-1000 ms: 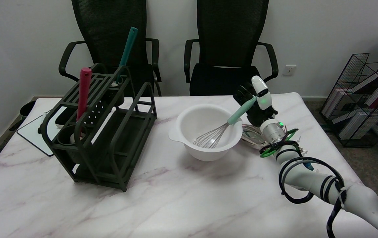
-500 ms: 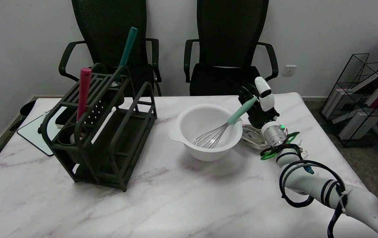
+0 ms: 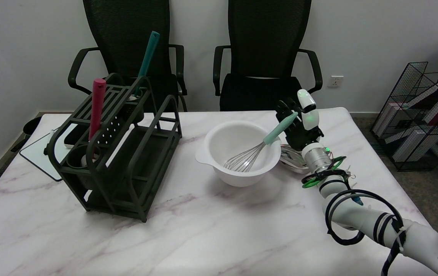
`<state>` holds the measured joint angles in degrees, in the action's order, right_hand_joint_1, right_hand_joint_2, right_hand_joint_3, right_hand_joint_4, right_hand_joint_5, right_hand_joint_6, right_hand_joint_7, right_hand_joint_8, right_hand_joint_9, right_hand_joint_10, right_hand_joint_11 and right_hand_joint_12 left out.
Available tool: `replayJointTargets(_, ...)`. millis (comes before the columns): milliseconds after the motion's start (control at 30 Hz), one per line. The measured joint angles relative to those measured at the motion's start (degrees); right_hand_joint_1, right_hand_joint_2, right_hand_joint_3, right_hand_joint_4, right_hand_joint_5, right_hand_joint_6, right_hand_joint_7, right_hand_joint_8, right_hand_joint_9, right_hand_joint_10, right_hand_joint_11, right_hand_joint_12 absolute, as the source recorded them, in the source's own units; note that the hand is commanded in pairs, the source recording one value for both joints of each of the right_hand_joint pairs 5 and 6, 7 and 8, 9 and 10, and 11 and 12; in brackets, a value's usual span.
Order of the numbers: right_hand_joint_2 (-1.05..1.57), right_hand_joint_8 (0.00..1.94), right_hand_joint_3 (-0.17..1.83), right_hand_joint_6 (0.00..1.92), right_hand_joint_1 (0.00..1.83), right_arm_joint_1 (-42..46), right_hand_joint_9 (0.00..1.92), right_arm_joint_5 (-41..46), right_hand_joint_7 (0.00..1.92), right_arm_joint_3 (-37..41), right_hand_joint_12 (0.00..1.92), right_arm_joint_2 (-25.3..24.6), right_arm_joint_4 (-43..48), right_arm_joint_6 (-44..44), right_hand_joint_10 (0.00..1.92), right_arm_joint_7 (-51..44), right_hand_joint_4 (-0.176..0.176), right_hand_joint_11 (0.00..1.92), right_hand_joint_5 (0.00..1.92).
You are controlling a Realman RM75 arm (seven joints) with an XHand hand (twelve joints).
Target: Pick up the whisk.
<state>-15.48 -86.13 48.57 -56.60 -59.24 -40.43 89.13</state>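
Mint-handled whisk (image 3: 259, 147), white bowl (image 3: 238, 153), pink-veined marble table (image 3: 188, 230), dark-green rack (image 3: 119, 153).

Even, bright overhead light; soft shadows, sharp focus.

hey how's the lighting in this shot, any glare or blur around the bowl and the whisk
Head view: soft, even light, with only a faint shadow on the table beside the white bowl. No strong glare. The whisk wires are sharp, and the right hand behind the handle shows no motion blur.
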Motion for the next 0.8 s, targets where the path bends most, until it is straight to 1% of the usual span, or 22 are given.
replayJointTargets(400, 0.55, 0.49, 0.65, 0.26, 0.77, 1.74, 0.35, -0.01, 0.49, 2.01, 0.08, 0.48, -4.01, 0.00, 0.35, 3.15, 0.000, 0.08, 0.26)
replayJointTargets(800, 0.62, 0.46, 0.68, 0.18, 0.76, 3.41, 0.32, -0.24, 0.46, 2.82, 0.05, 0.84, -6.07, 0.98, 0.32, 7.07, 0.000, 0.05, 0.18)
